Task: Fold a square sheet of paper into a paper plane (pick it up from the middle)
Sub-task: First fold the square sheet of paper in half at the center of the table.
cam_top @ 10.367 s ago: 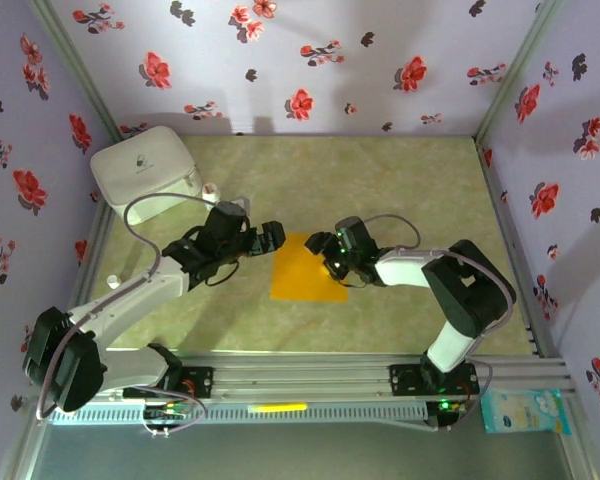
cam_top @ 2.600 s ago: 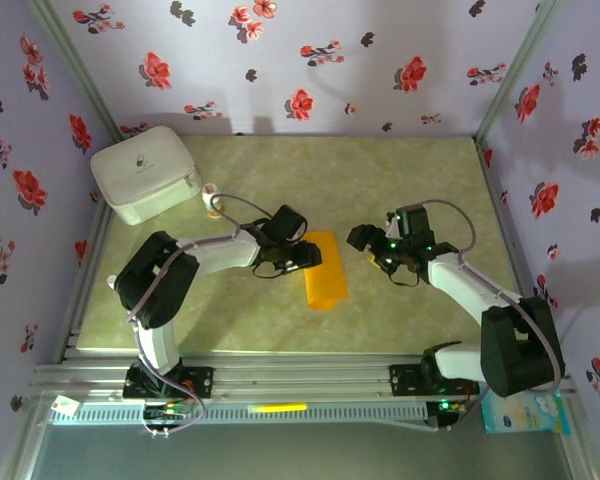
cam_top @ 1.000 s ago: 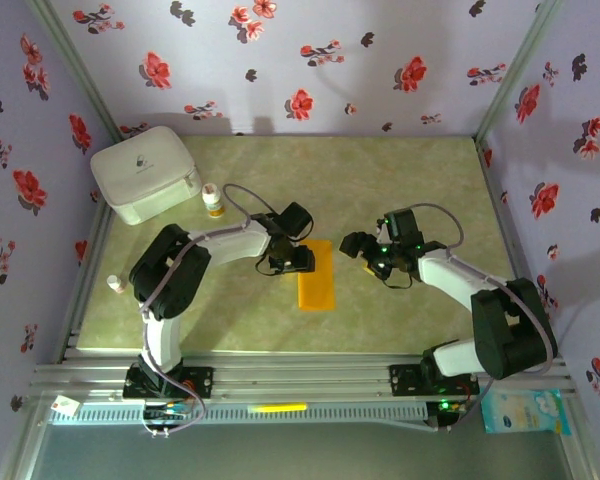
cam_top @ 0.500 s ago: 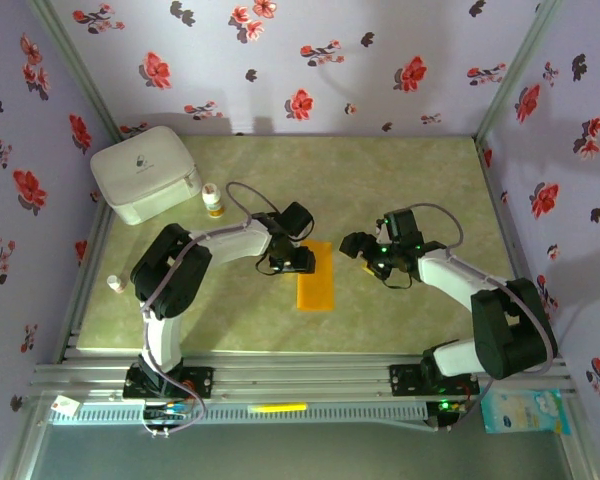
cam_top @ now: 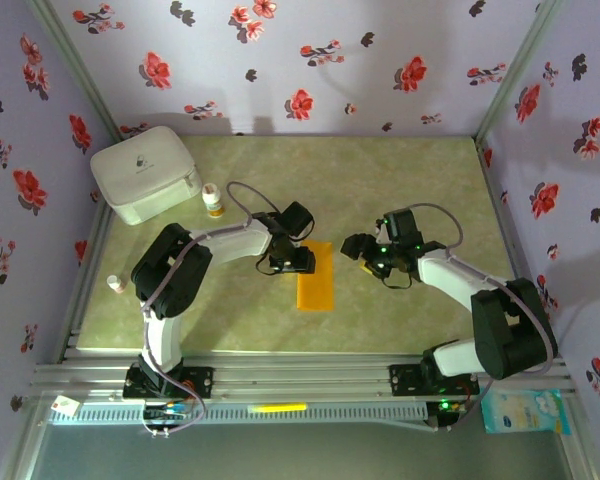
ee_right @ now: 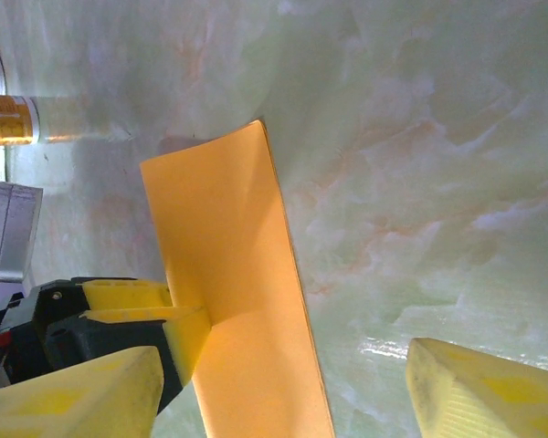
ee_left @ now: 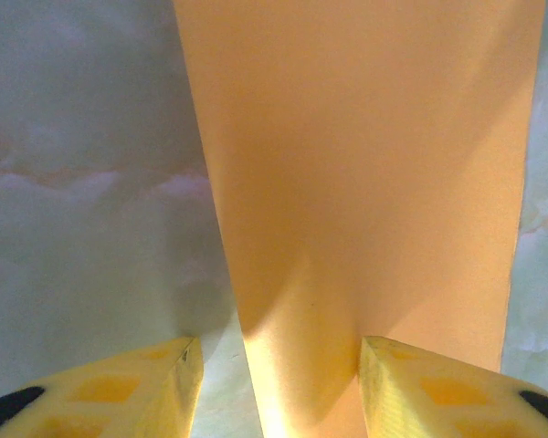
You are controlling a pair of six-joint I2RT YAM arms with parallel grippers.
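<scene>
Set left tool [ee_left: 279,363] half apart astride the left side of the paper [ee_left: 365,182], one finger [ee_left: 429,379] against its edge, probably to pin the folded strip flat on the tabletop [cam_top: 410,180]. Held right tool [ee_right: 283,365] wide apart and empty, paper just ahead and below, likely lined up for the next crease.
</scene>
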